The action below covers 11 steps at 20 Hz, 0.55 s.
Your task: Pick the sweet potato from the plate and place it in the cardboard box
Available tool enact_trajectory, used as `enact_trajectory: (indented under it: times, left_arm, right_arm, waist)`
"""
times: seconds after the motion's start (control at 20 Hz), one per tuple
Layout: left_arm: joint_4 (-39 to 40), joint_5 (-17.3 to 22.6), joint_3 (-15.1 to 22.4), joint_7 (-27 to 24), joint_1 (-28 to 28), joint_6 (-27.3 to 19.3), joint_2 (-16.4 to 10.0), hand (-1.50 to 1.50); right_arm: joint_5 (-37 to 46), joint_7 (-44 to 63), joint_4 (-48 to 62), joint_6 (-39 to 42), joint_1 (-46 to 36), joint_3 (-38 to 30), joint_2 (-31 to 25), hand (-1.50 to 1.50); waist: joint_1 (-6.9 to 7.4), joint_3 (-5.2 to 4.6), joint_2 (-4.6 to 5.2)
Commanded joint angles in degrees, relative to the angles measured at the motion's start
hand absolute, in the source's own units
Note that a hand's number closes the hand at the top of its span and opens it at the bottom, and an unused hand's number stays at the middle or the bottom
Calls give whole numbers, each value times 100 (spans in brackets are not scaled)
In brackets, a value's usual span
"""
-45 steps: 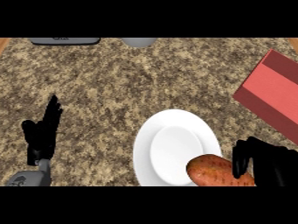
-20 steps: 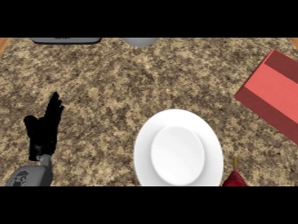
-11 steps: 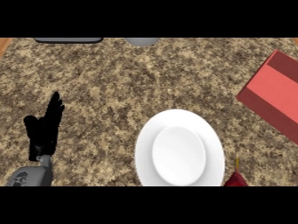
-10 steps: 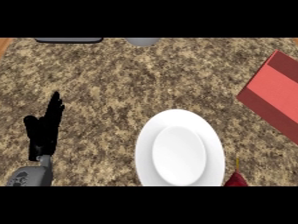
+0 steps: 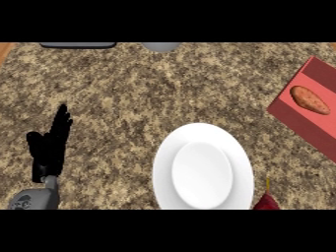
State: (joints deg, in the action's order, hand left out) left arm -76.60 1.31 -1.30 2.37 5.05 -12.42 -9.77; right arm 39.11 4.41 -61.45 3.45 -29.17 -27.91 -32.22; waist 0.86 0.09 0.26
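Black fingers of our left hand (image 5: 50, 147) stand straight and close together, idle since this job needs only one arm. Right of them lies the bare white plate (image 5: 167, 167). Farther right, the sweet potato (image 5: 310, 100) lies inside the red box (image 5: 301, 123), so we judge it placed. Speckled stone counter (image 5: 127, 88) runs on beyond the fingertips.

Blk left hand (image 5: 50, 147), slim fingers, grey forearm (image 5: 34, 199)

The sweet potato (image 5: 310, 100) lies inside the red cardboard box (image 5: 305, 123) at the speckled counter's (image 5: 141, 88) right edge, well apart from the white plate (image 5: 169, 165), while the left hand (image 5: 50, 147) rests open, fingers up, at lower left.
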Motion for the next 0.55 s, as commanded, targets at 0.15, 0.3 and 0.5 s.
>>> enact_trajectory:
  times: [0.15,0.3,0.5]
  left_arm:
    - [59,19,-75,-71,73,47,-22,0]
    - [-64,-34,-8,-33,-132,7,18,0]
    - [-46,-31,-123,-44,-115,47,-78,0]
  right_arm:
    - [-1419,-1239,432,165,-248,-838,175,-150]
    - [-2199,-1398,586,721,-169,-1467,-117,-150]
    - [-2612,-1439,548,763,291,-1856,-210,-150]
  waist:
    - [-66,1,-17]
    - [-108,1,-40]
    - [-116,-6,-37]
